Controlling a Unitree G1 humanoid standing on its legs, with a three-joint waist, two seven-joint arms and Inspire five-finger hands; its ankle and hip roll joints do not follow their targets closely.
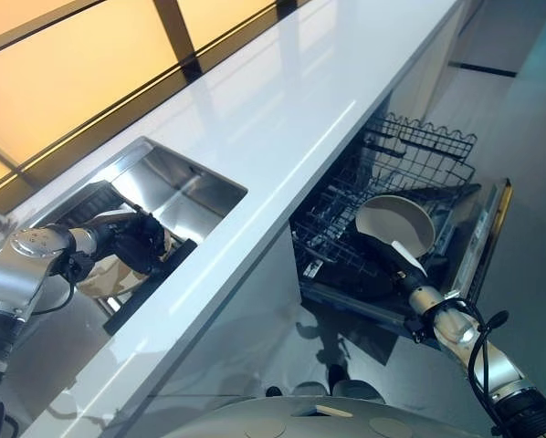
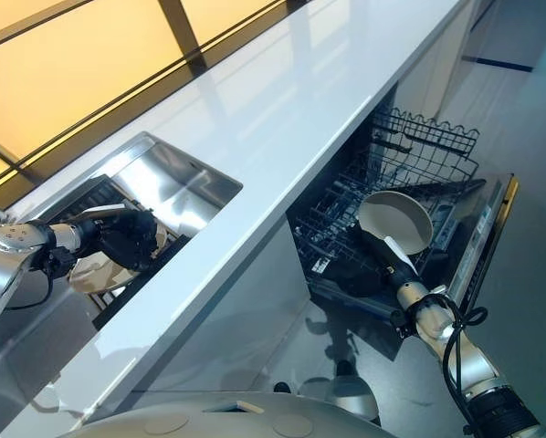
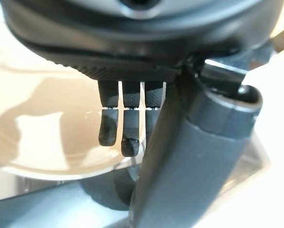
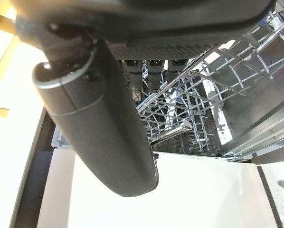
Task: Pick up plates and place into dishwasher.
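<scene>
Steel sink (image 1: 186, 187): left robot hand (image 1: 138, 239) curls on a plate (image 2: 95, 271) there.
Rack (image 1: 410, 155): right robot hand (image 1: 383, 251) is open beside a second plate (image 1: 396, 224).
Risk: plate may clip the wires and slip.

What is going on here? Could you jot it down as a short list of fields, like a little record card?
setting: white countertop with a steel sink, open dishwasher below
left hand: at the sink, fingers curled on a beige plate
right hand: at the dishwasher, open beside a pale plate in the lower rack
upper rack: wire, pulled out, no dishes visible
stage: one plate in the rack, another still in the sink
</scene>
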